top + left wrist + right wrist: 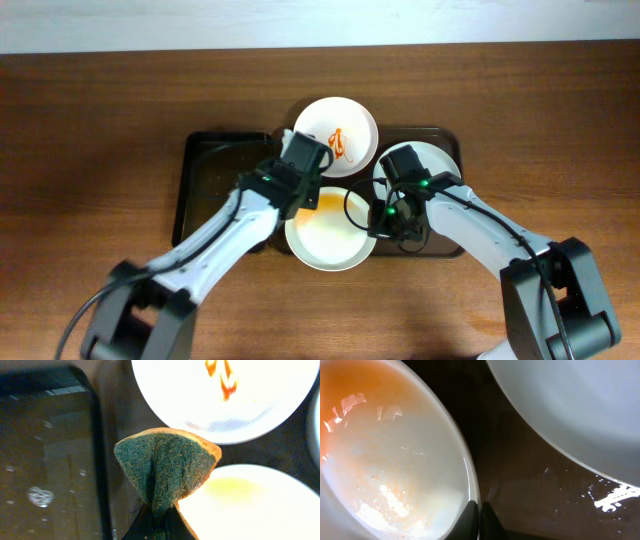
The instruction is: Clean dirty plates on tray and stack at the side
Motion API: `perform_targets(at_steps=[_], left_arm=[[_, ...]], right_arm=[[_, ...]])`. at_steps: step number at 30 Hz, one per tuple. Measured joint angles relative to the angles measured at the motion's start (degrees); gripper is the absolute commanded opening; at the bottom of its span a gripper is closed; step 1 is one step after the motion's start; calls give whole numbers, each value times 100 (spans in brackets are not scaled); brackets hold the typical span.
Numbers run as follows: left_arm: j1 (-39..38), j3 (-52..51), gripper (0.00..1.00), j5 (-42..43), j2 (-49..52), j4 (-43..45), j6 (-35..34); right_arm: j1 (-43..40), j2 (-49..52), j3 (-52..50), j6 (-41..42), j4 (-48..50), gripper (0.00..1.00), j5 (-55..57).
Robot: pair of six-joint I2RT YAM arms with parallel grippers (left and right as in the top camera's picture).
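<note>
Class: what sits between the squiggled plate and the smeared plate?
A green sponge, held by the left gripper, over the tray; the left wrist view shows it.

The left arm (215, 238) and right arm (490, 228) share white links, black joints, black cables, green lights.

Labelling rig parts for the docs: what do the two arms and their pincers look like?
The left arm and right arm match: white shells on long links, black joints and bases, small green lights near the wrists, thin black cables looping alongside. The left pincer and right pincer have slim black fingers.
</note>
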Motion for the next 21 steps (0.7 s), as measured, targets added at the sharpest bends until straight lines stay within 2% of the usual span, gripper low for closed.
perform_targets(at_steps=[5,12,14,17,21], left_arm=[[675,11,0,70,-264,-793,-4],[2142,0,0,1071,-264,-911,4],[2280,-50,0,1167,-264,-927,4],[2389,-166,0,1248,-264,-881,7],[2404,-361,0,1261,-262,-798,26]], right_arm=[[-4,0,0,-31,-31,4,205],[-4,-518,494,-365,-778,4,664],[-4,-726,638,-472,-988,4,874],[142,-822,920,-704,-1283,4,1606],[1128,-868,1580,-798,-1390,4,3167]])
